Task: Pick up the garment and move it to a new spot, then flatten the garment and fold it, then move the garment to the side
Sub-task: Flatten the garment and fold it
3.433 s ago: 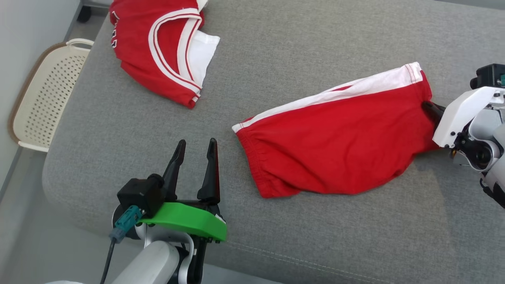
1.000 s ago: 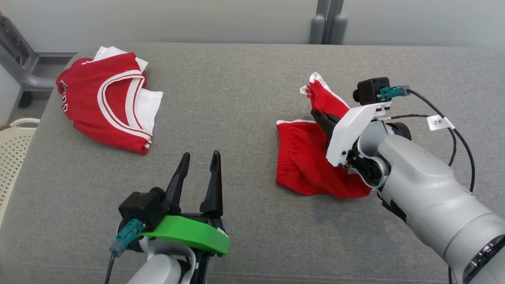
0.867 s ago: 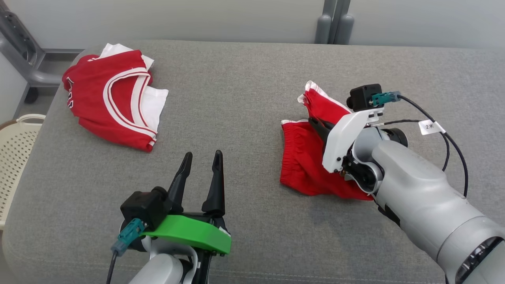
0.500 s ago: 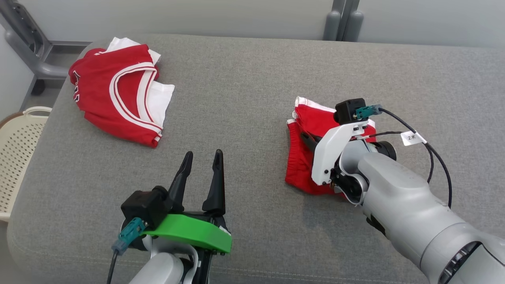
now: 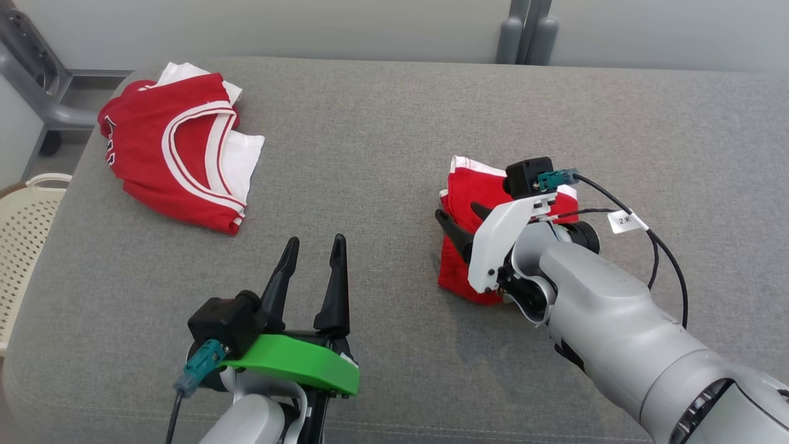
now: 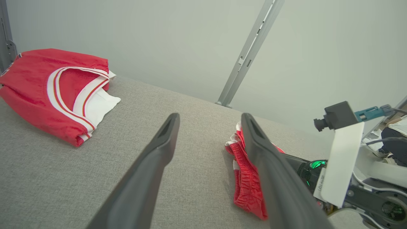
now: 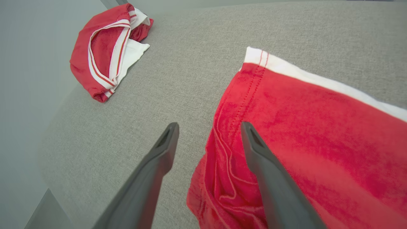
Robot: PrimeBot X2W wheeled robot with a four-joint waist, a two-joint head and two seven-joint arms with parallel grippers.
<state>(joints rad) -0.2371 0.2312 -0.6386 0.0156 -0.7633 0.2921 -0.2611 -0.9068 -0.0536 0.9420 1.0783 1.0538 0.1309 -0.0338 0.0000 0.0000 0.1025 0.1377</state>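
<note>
garment (image 5: pixel 474 188): red shorts, white side stripe | folded double | lying on grey cushion (image 5: pixel 382 123)

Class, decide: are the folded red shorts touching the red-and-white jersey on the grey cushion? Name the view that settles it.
Apart. The head view shows a wide stretch of bare grey cushion between the shorts and the jersey.

silver-grey forearm (image 5: pixel 616 327), white bracket (image 5: pixel 499 237), green bracket (image 5: pixel 290 361), dark tapered fingers (image 5: pixel 336 277), tagged black cable (image 5: pixel 672 271)
</note>
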